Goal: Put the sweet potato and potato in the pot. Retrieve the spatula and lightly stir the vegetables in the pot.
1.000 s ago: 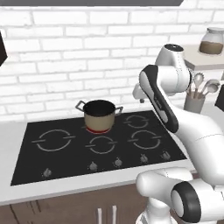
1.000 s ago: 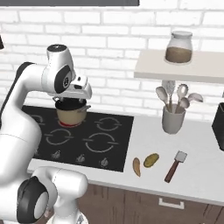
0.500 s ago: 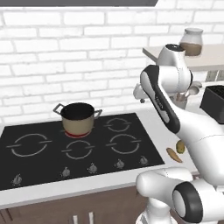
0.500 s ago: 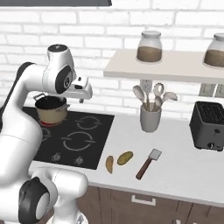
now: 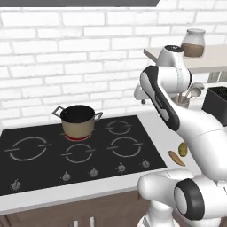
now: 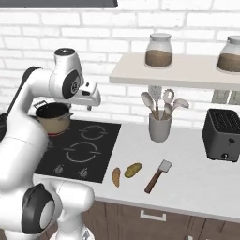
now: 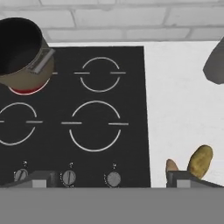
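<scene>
Two veg are lying on your surface (image 6: 197, 168): potato (image 7: 200, 161) clear, sweet potato (image 7: 171, 166) half-hidden behind tool (image 7: 109, 178) fingertip. Tool's gaping wide, carrying nothing. Pot (image 7: 19, 51) is getting cropped at frame edge.

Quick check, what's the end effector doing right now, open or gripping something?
End effector: open and empty, up above the stove; the potato lies on the counter just past one finger.
</scene>
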